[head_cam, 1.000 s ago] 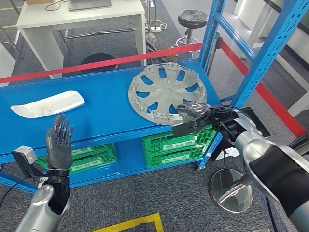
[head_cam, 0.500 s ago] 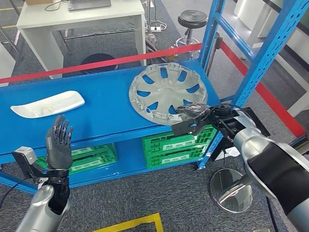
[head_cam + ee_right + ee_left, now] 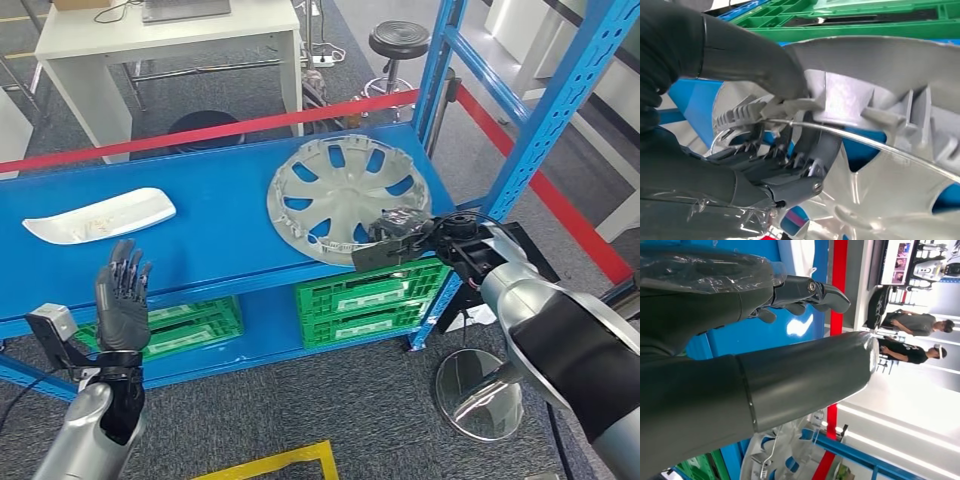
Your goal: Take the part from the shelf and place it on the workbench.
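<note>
A silver hubcap [image 3: 340, 190] lies inner side up on the right end of the blue shelf [image 3: 211, 235]. My right hand [image 3: 392, 238] grips its near right rim. In the right wrist view the thumb [image 3: 753, 57] presses on top of the hubcap's rim [image 3: 881, 70] and the fingers [image 3: 791, 185] curl under it inside the cap. My left hand [image 3: 121, 300] is raised in front of the shelf's left part, fingers spread, holding nothing. The left wrist view shows that hand [image 3: 753, 370] open, with the hubcap [image 3: 772, 462] beyond it.
A white curved part [image 3: 98, 215] lies on the shelf's left end. Green crates [image 3: 362, 300] [image 3: 189, 325] sit on the lower level. Blue uprights [image 3: 543, 120] rise at right. Behind are red tape [image 3: 226, 128], a white table [image 3: 166, 40] and a stool [image 3: 398, 40]. People [image 3: 915, 337] stand far off.
My right hand has slid slightly left along the hubcap's rim and tightened on it; the hubcap has shifted a little. The left hand has stayed still.
</note>
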Tool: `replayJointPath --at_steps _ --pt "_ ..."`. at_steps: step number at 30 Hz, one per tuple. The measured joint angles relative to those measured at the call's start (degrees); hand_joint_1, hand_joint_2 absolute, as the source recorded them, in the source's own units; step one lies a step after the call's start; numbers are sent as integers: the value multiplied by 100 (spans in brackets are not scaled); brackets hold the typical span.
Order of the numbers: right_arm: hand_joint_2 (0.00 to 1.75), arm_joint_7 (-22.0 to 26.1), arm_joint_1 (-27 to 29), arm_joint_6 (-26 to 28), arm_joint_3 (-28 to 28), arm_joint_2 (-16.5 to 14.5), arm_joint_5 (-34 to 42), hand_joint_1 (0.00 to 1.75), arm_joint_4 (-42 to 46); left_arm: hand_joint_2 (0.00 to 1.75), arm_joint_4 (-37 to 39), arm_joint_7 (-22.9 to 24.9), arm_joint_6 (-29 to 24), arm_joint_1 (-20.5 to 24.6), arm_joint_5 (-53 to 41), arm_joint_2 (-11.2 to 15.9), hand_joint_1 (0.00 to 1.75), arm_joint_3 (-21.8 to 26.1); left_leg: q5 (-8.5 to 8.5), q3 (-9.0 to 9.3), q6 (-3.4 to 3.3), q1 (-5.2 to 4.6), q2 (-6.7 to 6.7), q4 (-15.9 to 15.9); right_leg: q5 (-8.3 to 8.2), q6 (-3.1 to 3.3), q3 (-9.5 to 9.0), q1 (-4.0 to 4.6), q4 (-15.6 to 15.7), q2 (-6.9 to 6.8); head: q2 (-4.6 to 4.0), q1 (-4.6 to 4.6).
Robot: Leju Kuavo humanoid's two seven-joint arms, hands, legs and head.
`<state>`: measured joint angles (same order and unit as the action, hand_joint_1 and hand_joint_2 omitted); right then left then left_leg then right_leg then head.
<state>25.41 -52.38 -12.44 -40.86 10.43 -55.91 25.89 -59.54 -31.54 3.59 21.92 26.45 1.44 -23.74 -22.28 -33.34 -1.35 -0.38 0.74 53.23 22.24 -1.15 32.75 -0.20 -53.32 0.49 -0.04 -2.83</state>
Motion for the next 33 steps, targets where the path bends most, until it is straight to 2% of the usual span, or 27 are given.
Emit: replayJointPath --at_steps 24,33 --pt "175 -49 -21 -75 3 -22 308 175 12 0 4 0 11 1 84 13 0 0 1 0 0 0 2 3 0 0 0 0 -1 0 0 6" --pt "175 -134 -21 93 19 -22 425 175 12 0 17 0 52 8 84 31 0 0 1 0 -1 0 2 4 0 0 0 0 -1 0 0 5"
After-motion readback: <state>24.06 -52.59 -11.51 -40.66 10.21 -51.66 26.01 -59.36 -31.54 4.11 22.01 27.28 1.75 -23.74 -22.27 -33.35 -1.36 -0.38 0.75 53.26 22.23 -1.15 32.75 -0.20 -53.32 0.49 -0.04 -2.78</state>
